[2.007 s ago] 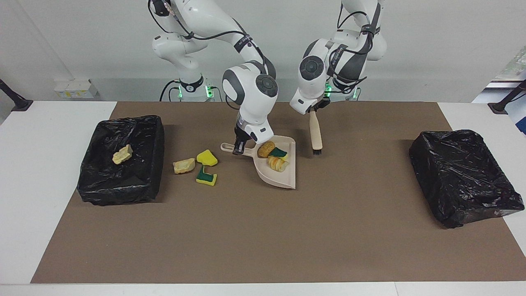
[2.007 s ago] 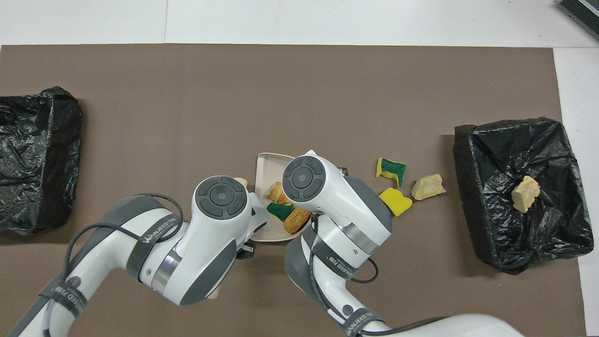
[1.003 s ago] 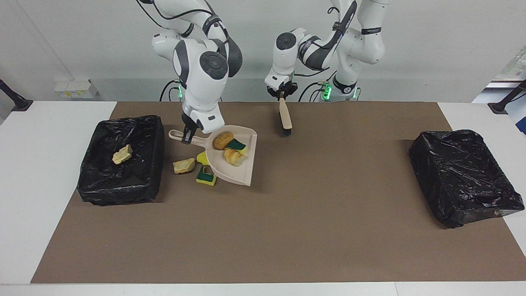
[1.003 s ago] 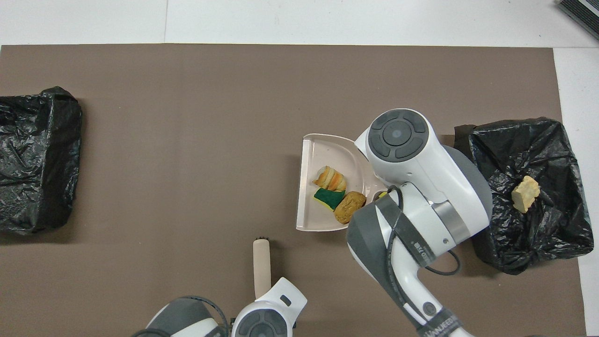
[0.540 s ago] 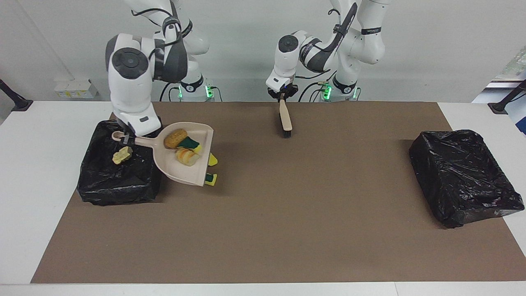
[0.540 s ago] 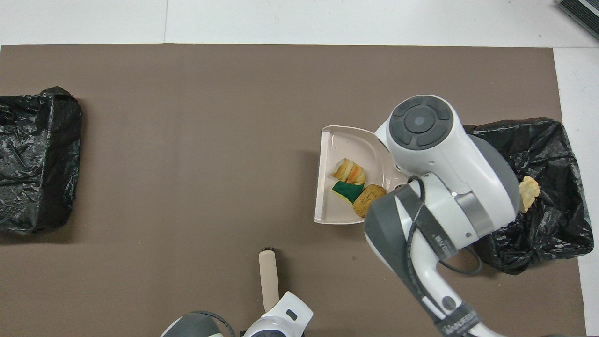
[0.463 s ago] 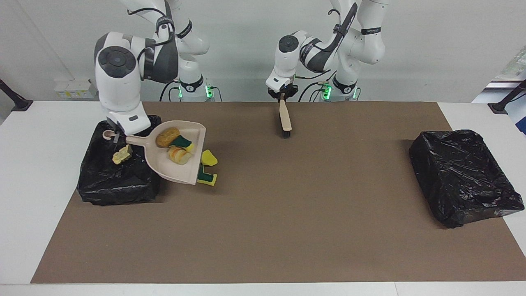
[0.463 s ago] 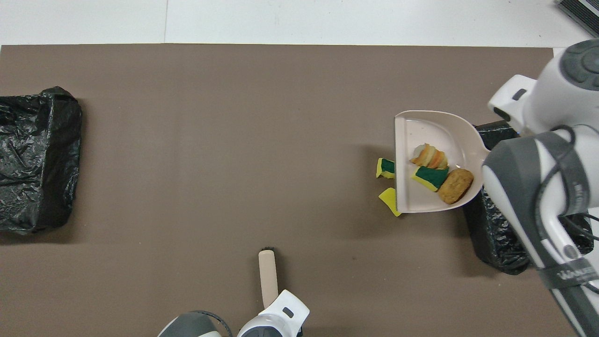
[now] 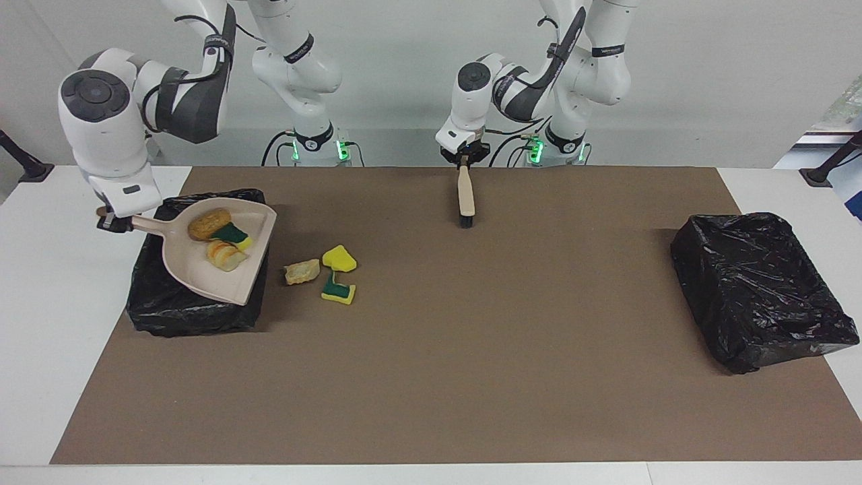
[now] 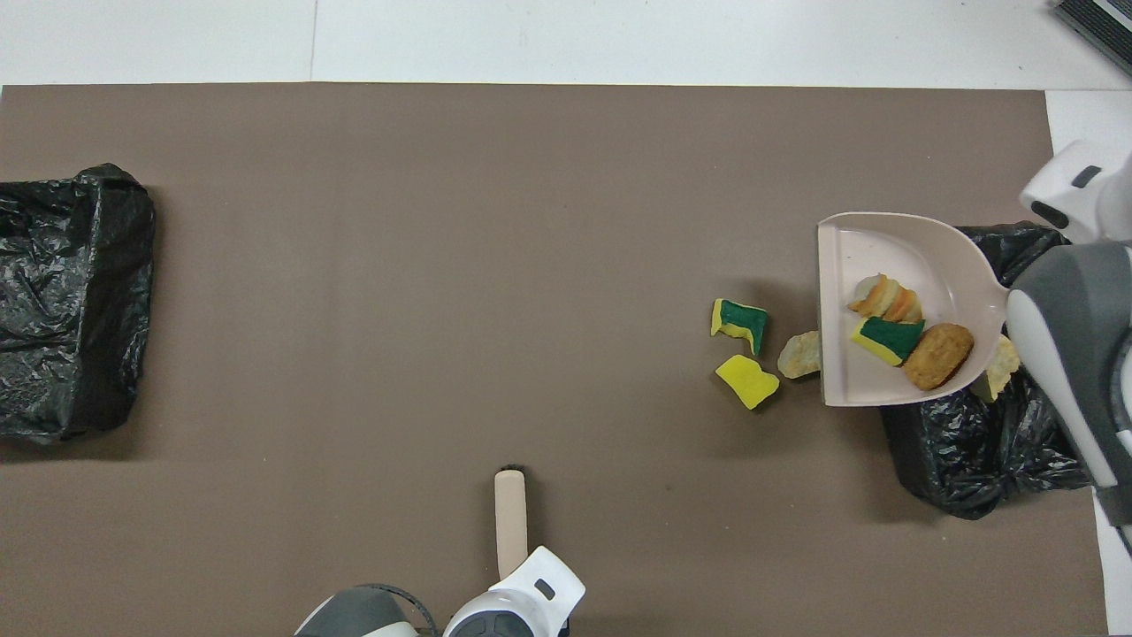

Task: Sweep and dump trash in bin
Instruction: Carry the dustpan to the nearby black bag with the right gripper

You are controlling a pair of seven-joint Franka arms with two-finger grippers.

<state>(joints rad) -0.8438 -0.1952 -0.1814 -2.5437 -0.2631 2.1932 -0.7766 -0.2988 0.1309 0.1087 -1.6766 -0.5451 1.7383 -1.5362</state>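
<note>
Facing view: the right gripper (image 9: pixel 113 223), clamped on the handle of the dustpan (image 9: pixel 195 269), held it over the black-lined bin (image 9: pixel 175 313) with three trash scraps (image 9: pixel 219 241) on its pan, while the left gripper (image 9: pixel 463 162), closed on the brush (image 9: pixel 465 199), hung bristles-down over the mat (image 9: pixel 471 337). Overhead view: three more scraps (image 10: pixel 750 352) lay on the mat beside the dustpan's open lip (one partly hidden beneath it), and a tan chunk (image 10: pixel 999 372) in the bin showed past the pan's rim.
</note>
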